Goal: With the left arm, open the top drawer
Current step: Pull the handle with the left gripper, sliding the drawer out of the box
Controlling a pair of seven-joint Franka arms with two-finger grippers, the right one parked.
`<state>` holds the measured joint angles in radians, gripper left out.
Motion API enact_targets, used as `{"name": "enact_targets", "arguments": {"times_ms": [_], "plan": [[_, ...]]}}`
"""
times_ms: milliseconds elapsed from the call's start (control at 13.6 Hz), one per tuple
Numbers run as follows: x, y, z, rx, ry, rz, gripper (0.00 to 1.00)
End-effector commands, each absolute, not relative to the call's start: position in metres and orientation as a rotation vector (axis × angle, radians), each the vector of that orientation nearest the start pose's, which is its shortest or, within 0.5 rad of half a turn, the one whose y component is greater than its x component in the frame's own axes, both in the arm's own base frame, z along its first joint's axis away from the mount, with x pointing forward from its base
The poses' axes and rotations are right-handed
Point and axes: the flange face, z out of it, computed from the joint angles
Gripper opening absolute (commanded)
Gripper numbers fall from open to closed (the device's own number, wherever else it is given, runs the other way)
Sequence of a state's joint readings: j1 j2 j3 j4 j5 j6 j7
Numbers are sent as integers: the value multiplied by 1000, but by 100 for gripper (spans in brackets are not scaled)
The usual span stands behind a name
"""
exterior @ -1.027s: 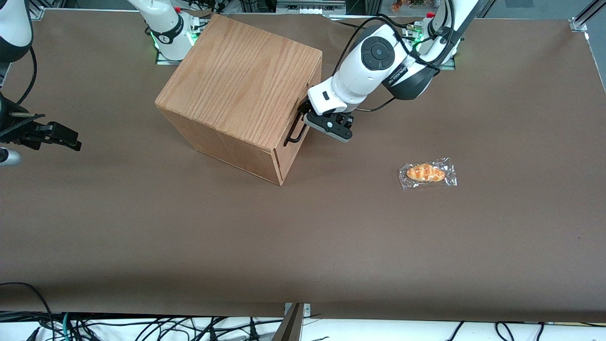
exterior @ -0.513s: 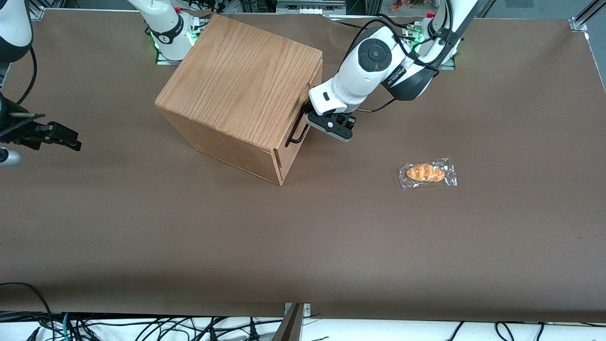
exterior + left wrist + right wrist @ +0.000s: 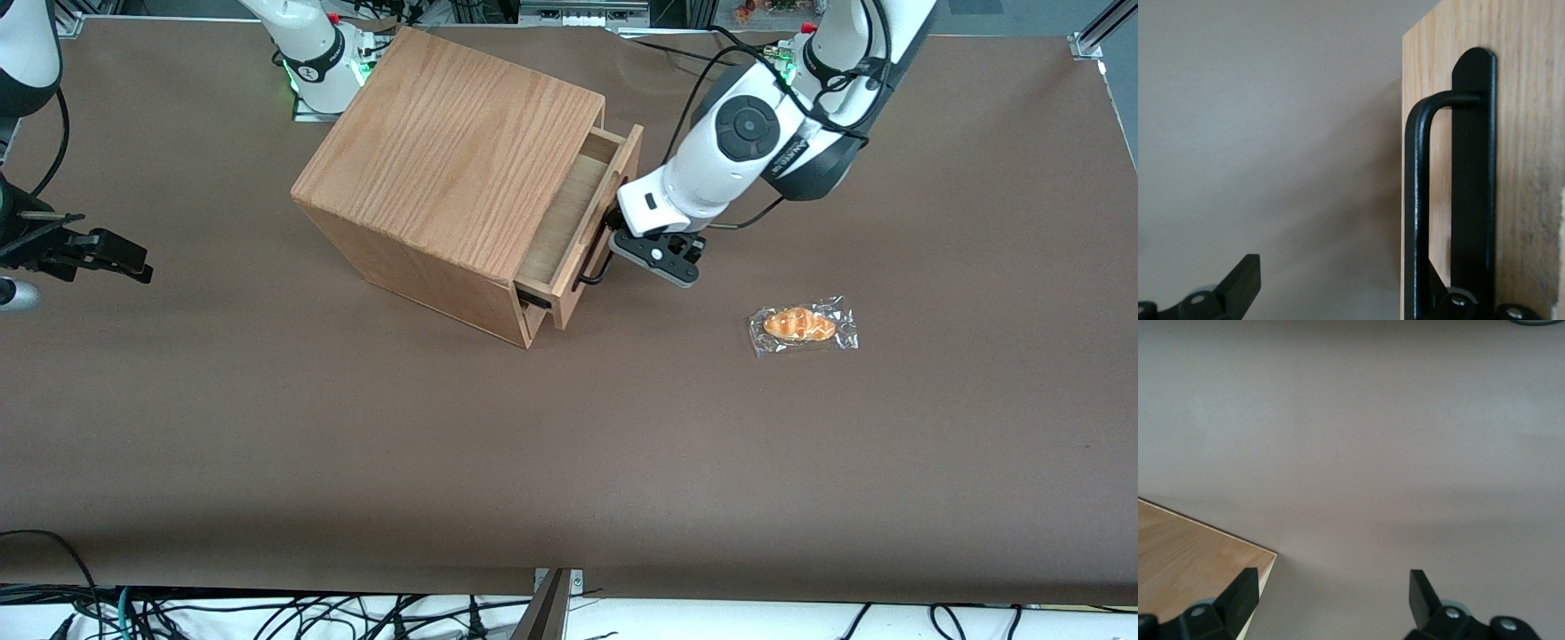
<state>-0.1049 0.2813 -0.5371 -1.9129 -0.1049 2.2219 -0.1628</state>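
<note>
Hooking the black bar handle (image 3: pixel 594 267) with one finger behind it and jaws spread, the left gripper (image 3: pixel 622 242) sits upper-centre right against the part-open top drawer (image 3: pixel 582 222), whose slide-out axis runs toward frame right

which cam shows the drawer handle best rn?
Left wrist view: the black bar handle fills it, close up against the top drawer front, hooked by the gripper. The front view shows only a small dark sliver. The right wrist view misses it.
</note>
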Motion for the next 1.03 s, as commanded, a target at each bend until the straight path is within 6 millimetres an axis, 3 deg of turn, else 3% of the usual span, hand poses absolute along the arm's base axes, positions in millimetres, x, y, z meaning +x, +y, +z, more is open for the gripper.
{"name": "enact_targets", "arguments": {"times_ms": [0, 293, 953], "plan": [[512, -327, 376, -3227, 769, 43, 100], [535, -287, 371, -3191, 842, 27, 100], [560, -218, 369, -3150, 895, 78, 100]]}}
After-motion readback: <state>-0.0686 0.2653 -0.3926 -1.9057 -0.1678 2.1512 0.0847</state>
